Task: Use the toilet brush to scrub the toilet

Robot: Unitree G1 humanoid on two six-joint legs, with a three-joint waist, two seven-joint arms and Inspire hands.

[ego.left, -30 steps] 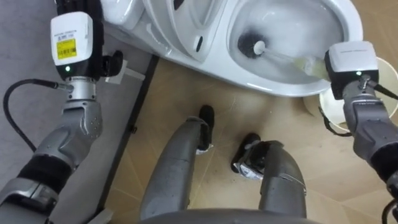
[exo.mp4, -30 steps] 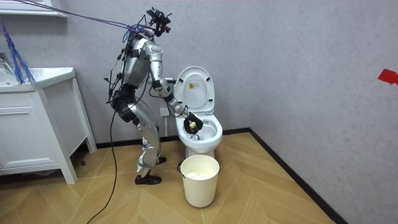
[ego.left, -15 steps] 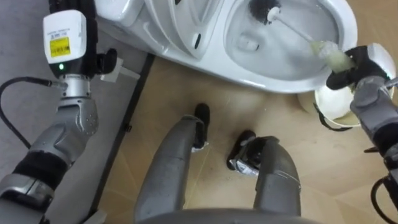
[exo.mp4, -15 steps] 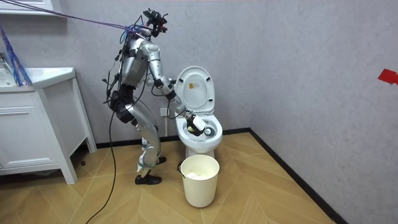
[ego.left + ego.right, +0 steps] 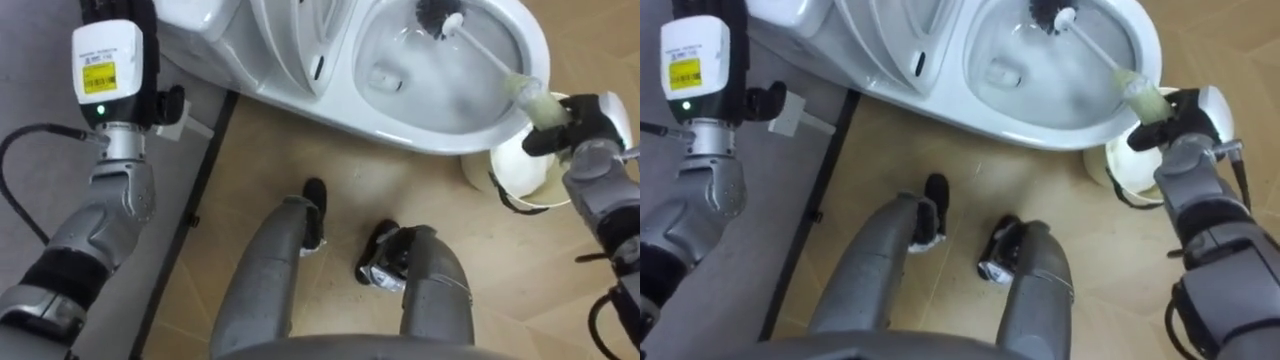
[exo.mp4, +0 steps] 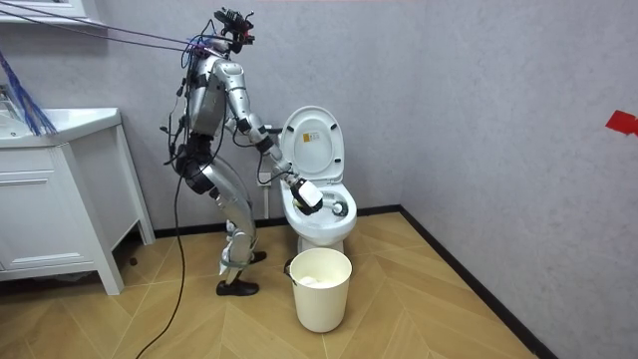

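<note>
The white toilet (image 5: 400, 120) stands before me with its lid (image 6: 311, 145) raised. A toilet brush lies across the bowl: its dark head (image 5: 435, 12) rests against the far inner wall, and its white shaft runs down to a pale green handle (image 5: 530, 92) at the near rim. My right hand (image 5: 585, 125) is curled round that handle just outside the rim, also seen as the right hand (image 6: 304, 192) over the bowl in the room view. My left hand (image 5: 105, 65) is raised at the left beside the cistern, and its fingers run out of view.
A white bucket (image 6: 319, 289) stands on the wooden floor in front of the toilet, just under my right hand. A grey wall with a dark skirting strip (image 5: 190, 210) runs along my left. A white cabinet (image 6: 60, 199) stands at the room view's left.
The brush head has swept from the bottom of the bowl up to its far wall. My right hand has drawn back past the rim, and my body has straightened a little.
</note>
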